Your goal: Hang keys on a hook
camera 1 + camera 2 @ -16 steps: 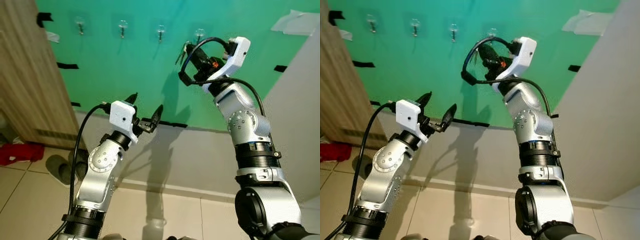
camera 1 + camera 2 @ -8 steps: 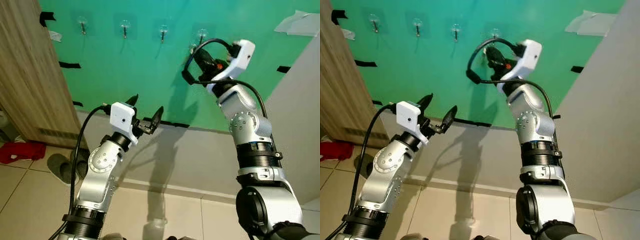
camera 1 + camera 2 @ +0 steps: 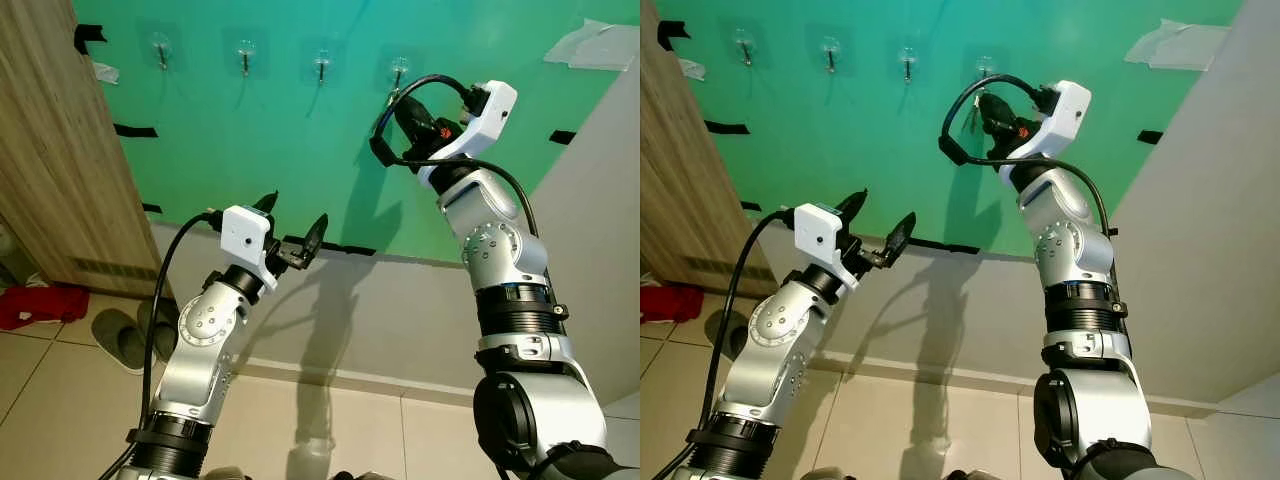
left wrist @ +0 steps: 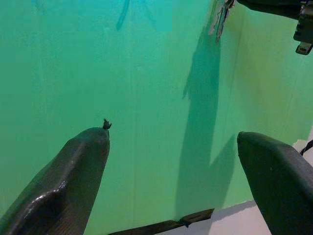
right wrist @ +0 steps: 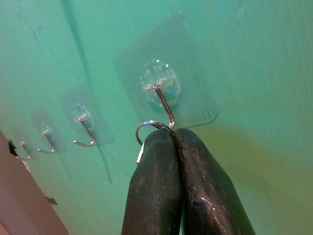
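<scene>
While right pincer [image 5: 172, 134] pinches key ring [image 5: 146, 128], ring touches hook [image 5: 165, 105].

A green sheet [image 3: 250, 150] covers the wall, stuck down with bits of black tape [image 3: 133, 130] along its edges. A wooden cabinet side [image 3: 50, 150] stands at the left. On the tiled floor [image 3: 60, 400] beside it lie grey slippers [image 3: 125, 335] and a crumpled red cloth [image 3: 40, 303]. White paper [image 3: 595, 45] hangs at the upper right.

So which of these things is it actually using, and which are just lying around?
In use: right gripper, key ring, rightmost hook.

Lying about: three other hooks, slippers, red cloth, open left gripper.
</scene>
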You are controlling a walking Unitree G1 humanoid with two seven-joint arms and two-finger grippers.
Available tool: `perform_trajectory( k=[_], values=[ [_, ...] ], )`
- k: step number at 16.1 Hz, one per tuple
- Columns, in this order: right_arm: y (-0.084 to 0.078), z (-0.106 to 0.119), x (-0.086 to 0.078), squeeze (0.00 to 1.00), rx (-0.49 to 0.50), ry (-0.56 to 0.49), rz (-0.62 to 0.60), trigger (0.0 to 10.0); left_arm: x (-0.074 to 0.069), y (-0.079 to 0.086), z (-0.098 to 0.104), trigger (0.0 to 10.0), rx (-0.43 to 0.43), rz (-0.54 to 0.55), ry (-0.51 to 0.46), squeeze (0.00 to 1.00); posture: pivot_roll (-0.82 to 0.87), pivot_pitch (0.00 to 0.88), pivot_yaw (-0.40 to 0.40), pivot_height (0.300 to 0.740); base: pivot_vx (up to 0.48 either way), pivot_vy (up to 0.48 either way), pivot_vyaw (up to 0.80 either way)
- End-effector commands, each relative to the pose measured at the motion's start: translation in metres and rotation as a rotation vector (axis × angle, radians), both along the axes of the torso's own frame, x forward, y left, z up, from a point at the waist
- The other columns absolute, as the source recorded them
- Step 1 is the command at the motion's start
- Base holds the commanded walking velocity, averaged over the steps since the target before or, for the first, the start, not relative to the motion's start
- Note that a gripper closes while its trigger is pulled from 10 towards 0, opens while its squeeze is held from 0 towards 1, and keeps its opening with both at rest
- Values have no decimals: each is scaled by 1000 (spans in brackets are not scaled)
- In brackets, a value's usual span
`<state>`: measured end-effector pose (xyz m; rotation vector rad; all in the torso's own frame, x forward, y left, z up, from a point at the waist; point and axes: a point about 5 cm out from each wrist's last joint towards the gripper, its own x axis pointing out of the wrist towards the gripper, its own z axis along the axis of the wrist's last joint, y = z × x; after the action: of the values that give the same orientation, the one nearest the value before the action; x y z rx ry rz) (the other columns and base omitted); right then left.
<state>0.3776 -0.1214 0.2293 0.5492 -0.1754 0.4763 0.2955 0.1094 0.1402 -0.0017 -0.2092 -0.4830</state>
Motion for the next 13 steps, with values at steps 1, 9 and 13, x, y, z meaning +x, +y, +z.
perform_trajectory(
  k=[1,9,13],
  values=[
    [-1,9,1,0,2,-32,0,10000,2,-4,4,10000,-5,-12,-17,0,96,0,-100,740,0,0,0],
    [9,16,3,0,-11,-69,33,10000,1,-2,4,10000,-8,-1,-18,0,106,0,-112,740,0,0,0],
    [3,12,8,0,81,-1,21,10000,0,-2,3,10000,-6,-1,-11,0,108,0,-113,740,0,0,0]
  ],
)
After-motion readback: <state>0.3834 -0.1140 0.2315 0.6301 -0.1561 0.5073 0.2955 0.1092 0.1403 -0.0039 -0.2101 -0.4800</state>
